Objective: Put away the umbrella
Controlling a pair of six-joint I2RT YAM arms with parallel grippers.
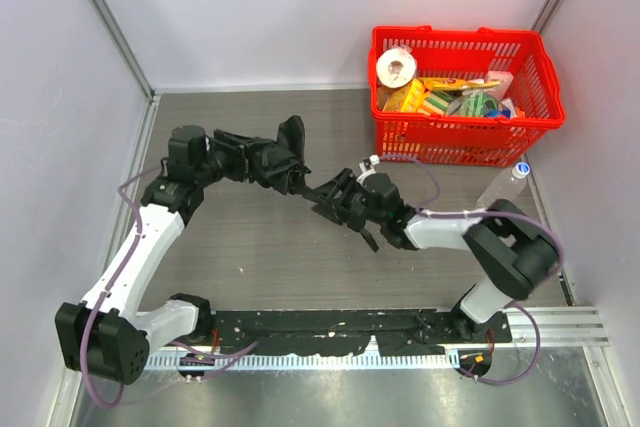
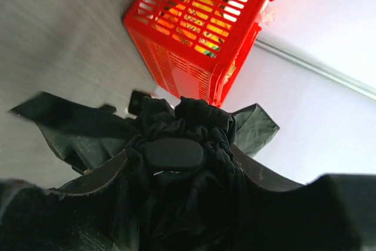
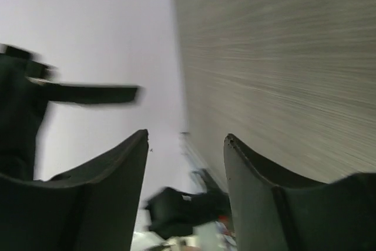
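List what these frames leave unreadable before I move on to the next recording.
- Top view: where the umbrella ends and the right gripper begins; black on black, contact unclear.
- Left wrist view: the umbrella's shaft, covered by bunched fabric in the left gripper.
- Right wrist view: motion blur; dark shapes at left unidentifiable.
- Top view: labels in the red basket, too small.

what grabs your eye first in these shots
The bright red basket at the far right of the table, heaped with colourful packets, stands out first. Mid-table, the black umbrella is bunched up in the left arm's jaws, and the right arm's jaws stand open just beside it.
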